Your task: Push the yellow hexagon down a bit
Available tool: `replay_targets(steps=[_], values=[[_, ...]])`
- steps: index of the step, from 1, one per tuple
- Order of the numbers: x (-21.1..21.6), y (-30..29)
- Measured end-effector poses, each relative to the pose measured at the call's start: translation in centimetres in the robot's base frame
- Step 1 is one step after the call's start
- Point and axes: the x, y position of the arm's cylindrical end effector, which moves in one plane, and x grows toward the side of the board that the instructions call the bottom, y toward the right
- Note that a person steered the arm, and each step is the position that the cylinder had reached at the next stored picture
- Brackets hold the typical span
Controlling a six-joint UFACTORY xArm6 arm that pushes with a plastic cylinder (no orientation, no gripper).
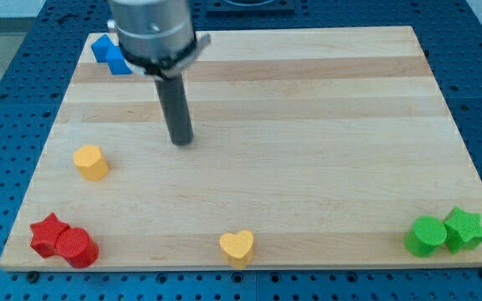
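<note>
The yellow hexagon [91, 161] sits near the board's left edge, about halfway down. My tip [181, 141] rests on the wooden board [308, 125], to the right of and a little above the hexagon, well apart from it. A yellow heart [237, 247] lies at the board's bottom edge, near the middle, far below my tip.
Two blue blocks [111, 54] sit at the top left, partly behind the arm. A red star [47, 233] and red cylinder [77, 247] touch at the bottom left. A green cylinder [426, 236] and green star [464, 228] touch at the bottom right.
</note>
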Motion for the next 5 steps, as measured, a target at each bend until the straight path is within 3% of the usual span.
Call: replay_targets(steps=[3,4,5], values=[[-1.5,-13.7],[-1.5,-16.9],[-1.1,-16.3]])
